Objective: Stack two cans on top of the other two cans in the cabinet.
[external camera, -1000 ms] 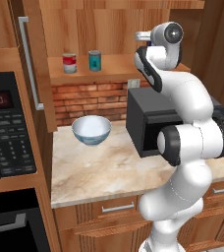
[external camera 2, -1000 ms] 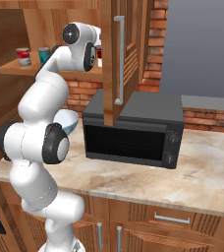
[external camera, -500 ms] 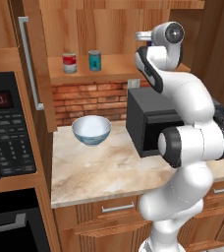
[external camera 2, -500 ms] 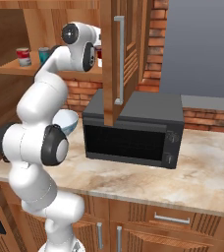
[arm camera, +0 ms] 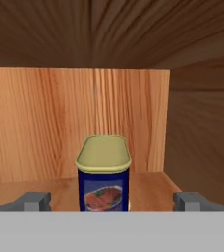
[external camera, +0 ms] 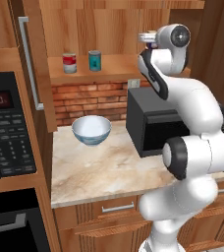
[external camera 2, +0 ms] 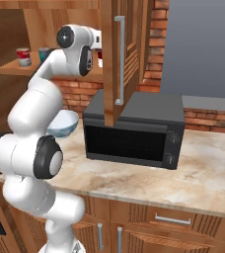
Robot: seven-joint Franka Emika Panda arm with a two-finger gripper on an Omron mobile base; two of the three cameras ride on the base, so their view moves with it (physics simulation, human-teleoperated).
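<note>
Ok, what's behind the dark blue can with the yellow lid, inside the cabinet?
Behind the dark blue can with the yellow lid, just the light wood back panel and side wall. The can hides the shelf strip directly behind it.

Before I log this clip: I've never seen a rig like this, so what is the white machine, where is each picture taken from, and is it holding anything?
The white machine is a robot arm on a base that can drive, in a rendered kitchen. Two pictures come from cameras on that base, behind the arm to its left and right. The third looks out along the claw itself, into the open wall cabinet.

On the cabinet shelf, toward its left, stand a red-and-white can and a teal can. In the hand view a dark blue can with a yellow lid stands upright on another can, straight ahead between the claw's two fingertips, which are spread wide apart. The claw is open and holds nothing.

On the counter sit a pale bowl and a black microwave.
</note>
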